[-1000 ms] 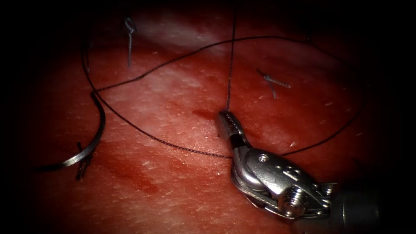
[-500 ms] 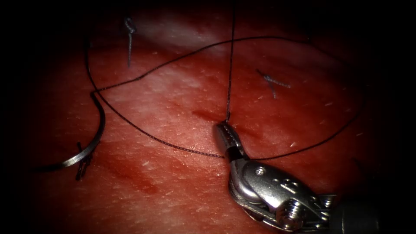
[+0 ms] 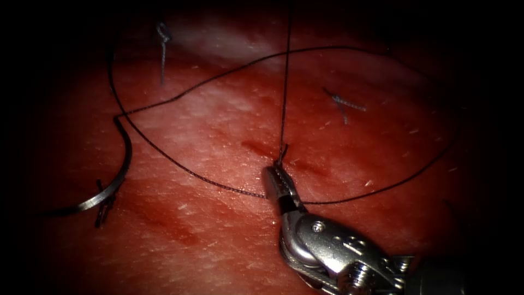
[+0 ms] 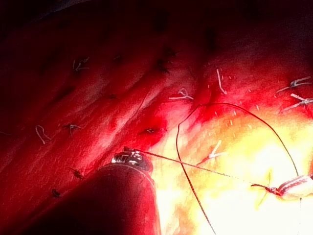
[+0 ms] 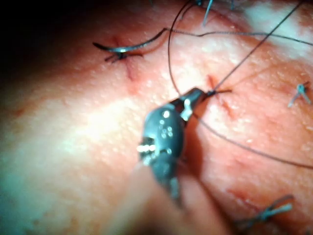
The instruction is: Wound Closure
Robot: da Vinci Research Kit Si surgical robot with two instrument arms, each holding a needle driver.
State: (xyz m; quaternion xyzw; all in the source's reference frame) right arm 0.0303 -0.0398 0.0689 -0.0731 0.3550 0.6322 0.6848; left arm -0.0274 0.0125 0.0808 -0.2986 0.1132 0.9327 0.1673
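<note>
My right tool point(image 3: 274, 182) comes in from the lower right, its jaws shut on the thread's short end just below a small knot point(image 3: 281, 157) on the tissue point(image 3: 218, 125). From the knot the thread point(image 3: 285, 82) runs taut up out of the picture. In the left wrist view that taut strand ends at my left tool point(image 4: 128, 156), whose jaws are shut on it. The curved needle point(image 3: 112, 183) lies free on the tissue at the far left, held by neither tool, with slack thread point(image 3: 180, 164) looping from its tail. The right wrist view shows the right tool point(image 5: 191, 96) beside the knot point(image 5: 210, 92).
Earlier stitches with cut thread ends stand at the upper left point(image 3: 162, 41), the right point(image 3: 343, 102) and beside the needle point(image 3: 102, 210). A wide slack loop of thread point(image 3: 382, 188) lies around the right tool. Red fluid stains the tissue near the knot point(image 3: 255, 146).
The right tool has drawn down and to the left with the thread's end. The knot now shows above its jaws, and the slack loop has hardly moved. The needle has not moved.
</note>
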